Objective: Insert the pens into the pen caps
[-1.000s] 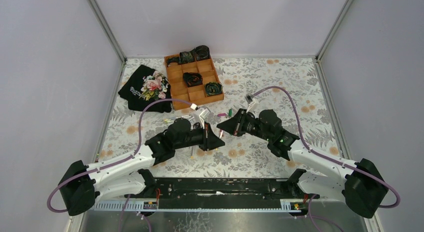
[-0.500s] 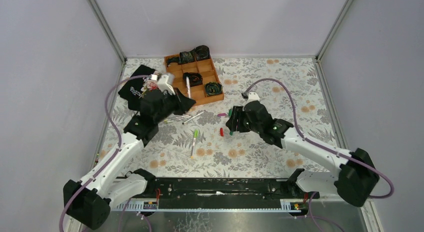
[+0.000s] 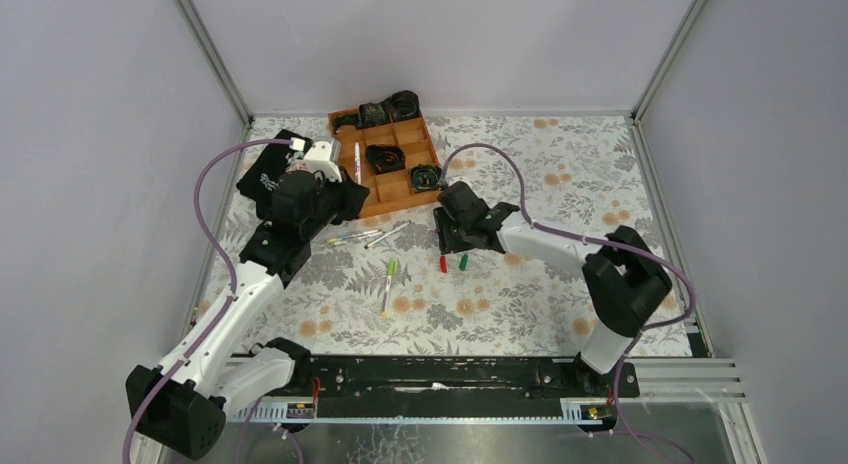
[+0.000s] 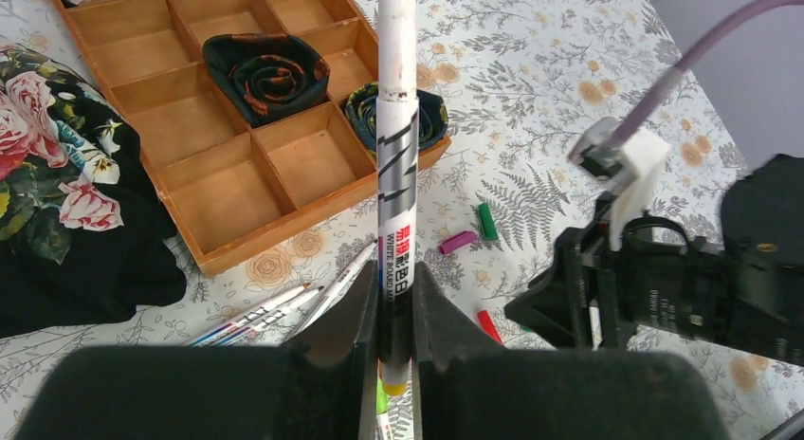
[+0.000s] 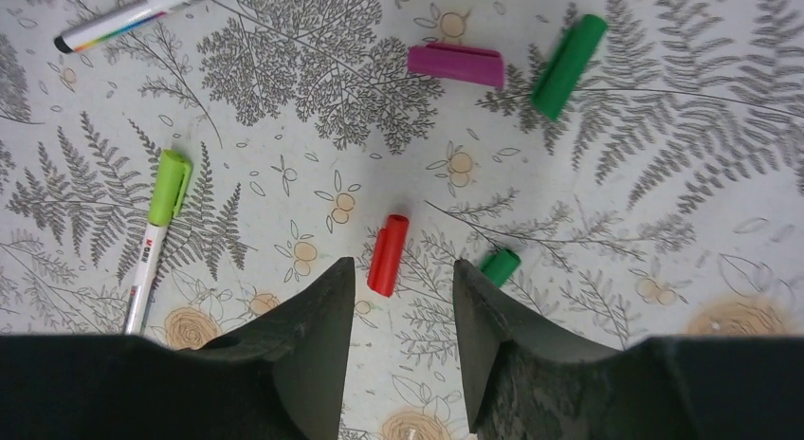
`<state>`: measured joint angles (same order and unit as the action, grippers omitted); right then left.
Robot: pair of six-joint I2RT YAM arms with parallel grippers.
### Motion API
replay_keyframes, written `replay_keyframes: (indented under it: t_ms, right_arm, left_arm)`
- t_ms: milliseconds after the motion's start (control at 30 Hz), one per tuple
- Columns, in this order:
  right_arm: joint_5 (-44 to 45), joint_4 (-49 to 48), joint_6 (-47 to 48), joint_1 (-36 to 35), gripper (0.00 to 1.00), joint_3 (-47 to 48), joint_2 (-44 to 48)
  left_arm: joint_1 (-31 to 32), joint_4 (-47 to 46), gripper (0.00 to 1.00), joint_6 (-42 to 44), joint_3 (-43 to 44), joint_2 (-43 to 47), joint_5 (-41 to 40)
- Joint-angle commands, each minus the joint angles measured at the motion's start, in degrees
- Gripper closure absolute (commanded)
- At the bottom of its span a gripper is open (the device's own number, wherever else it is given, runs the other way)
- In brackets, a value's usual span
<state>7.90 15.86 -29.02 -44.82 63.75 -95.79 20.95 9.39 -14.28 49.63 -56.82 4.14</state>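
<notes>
My left gripper [image 3: 345, 187] is shut on a white pen [image 3: 357, 162] and holds it raised over the wooden tray's front left part. In the left wrist view the pen [image 4: 397, 165] stands between the fingers [image 4: 351, 317], its yellow end down at the gripper [image 4: 396, 302]. My right gripper [image 5: 403, 281] is open and empty just above the table, also in the top view [image 3: 452, 236]. A red cap [image 5: 388, 254] lies just beyond its fingertips, and a green cap [image 5: 500, 265] is beside its right finger. A magenta cap [image 5: 456, 64] and a dark green cap [image 5: 567, 53] lie farther off.
A pen with a lime green cap [image 3: 388, 279] lies near the middle. Three uncapped pens [image 3: 362, 236] lie in front of the wooden tray [image 3: 405, 194], which holds black coiled items. A black floral cloth [image 3: 262, 179] lies at back left.
My left arm has swung back and left from the table's middle, carrying the pen up over the tray. My right arm has come down over the loose caps.
</notes>
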Motion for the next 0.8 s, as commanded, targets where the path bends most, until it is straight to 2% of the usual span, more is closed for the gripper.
replay_keyframes:
  t_ms: [0,233,767]
  right_arm:
    - [-4.6,0.0,2.0,-1.6,0.52,4.3,-5.0]
    - [-0.3,2.8,2.9,-4.2,0.55,6.6,-9.6]
    - [-5.9,-0.6,9.3,-6.6,0.53,8.0,-15.7]
  left_arm:
    - [-0.2,-0.8,1.0,1.8,-0.8,0.7,-1.1]
    - [-0.2,-0.2,1.0,2.1,-1.2,1.4,-1.3]
    - [-0.2,-0.2,1.0,1.9,-1.4,1.3,-1.0]
